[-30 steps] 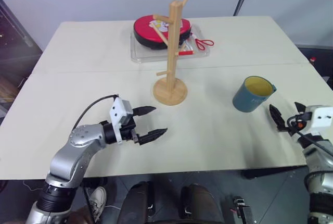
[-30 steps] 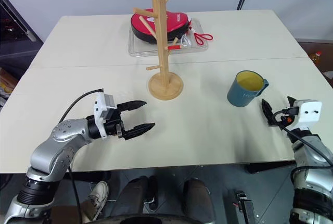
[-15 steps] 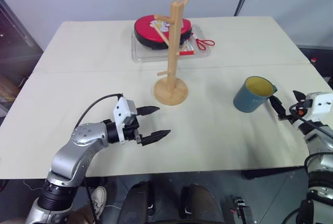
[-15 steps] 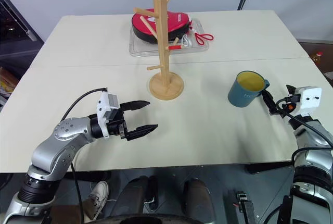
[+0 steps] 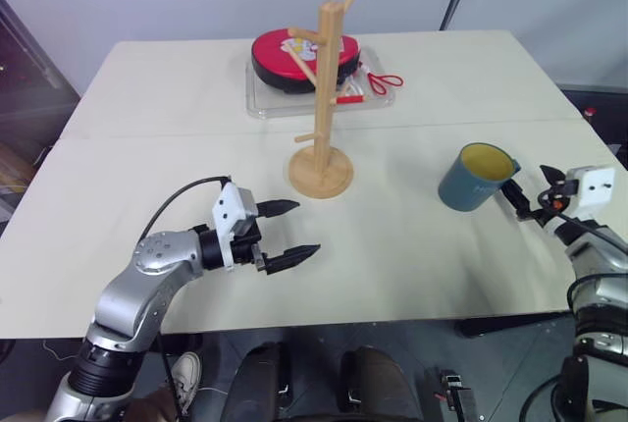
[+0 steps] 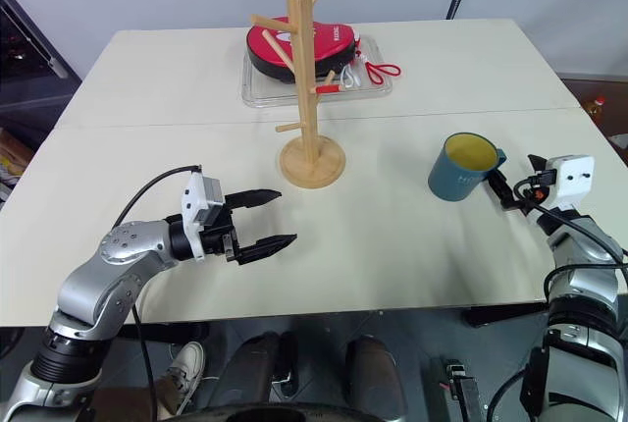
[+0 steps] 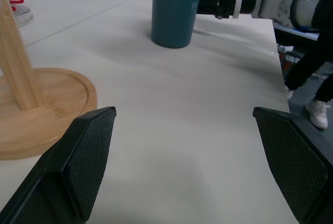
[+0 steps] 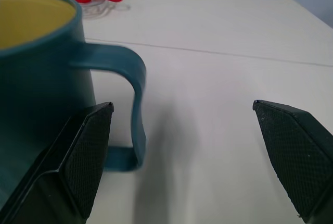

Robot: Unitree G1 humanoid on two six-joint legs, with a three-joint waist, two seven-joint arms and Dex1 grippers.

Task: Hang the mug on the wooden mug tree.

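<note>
- Black fingers of the left gripper (image 5: 290, 231) stand spread wide and hold nothing, hovering over the table (image 5: 177, 157) near its front edge, left of centre. It is well apart from everything, so I judge little risk here unless it swings toward the post.
- Light wood, the wooden mug tree (image 5: 322, 108) stands upright on its round base near the middle of the table, pegs angled upward and all bare. A mug brought in too low or too fast could, I think, knock the post over, since nothing steadies the base.
- Red, a flat pouch (image 5: 294, 54) lies in a clear tray (image 5: 263, 98) at the far edge behind the post; it bears a pale mark too small to read.
- Dark teal, the mug (image 5: 476, 178) sits upright toward the right edge, handle turned toward the right gripper (image 5: 532, 200).
- That gripper's jaws are fully spread, empty, just beside the handle (image 8: 125, 94). Closing off-line could push the mug away or tip it.
- Faint lettering shows on the mug wall in the left wrist view; I cannot read it.
</note>
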